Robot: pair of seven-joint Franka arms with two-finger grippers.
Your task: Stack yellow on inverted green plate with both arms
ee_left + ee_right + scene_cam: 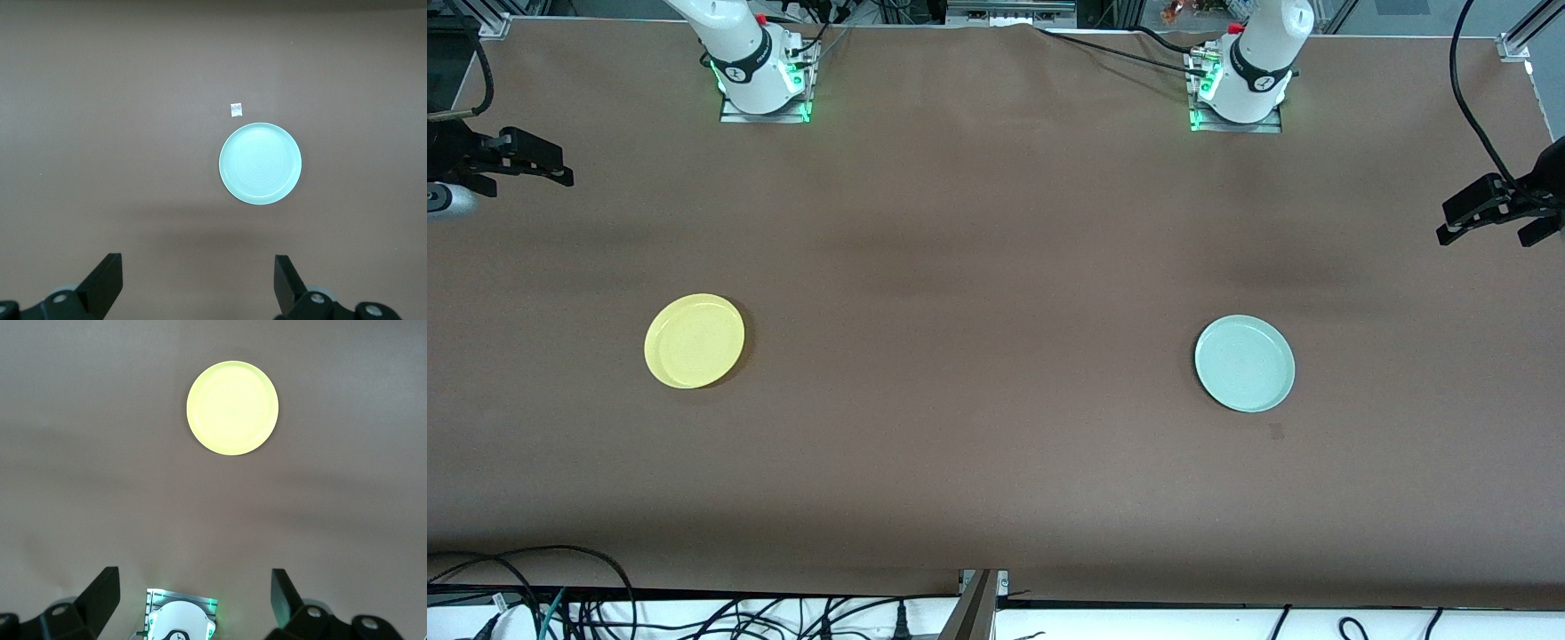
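The yellow plate (694, 340) lies flat on the brown table toward the right arm's end, hollow side up; it also shows in the right wrist view (232, 407). The green plate (1244, 363) lies flat toward the left arm's end, hollow side up, and shows in the left wrist view (260, 163). My right gripper (551, 169) hangs high over its end of the table, open and empty (195, 583). My left gripper (1458, 222) hangs high over the other end, open and empty (198, 267). Both grippers are well apart from the plates.
A small scrap (235, 109) lies on the table beside the green plate, nearer to the front camera (1276, 432). The arm bases (763, 80) (1240, 89) stand along the table's edge farthest from the front camera. Cables (587, 604) hang past the nearest edge.
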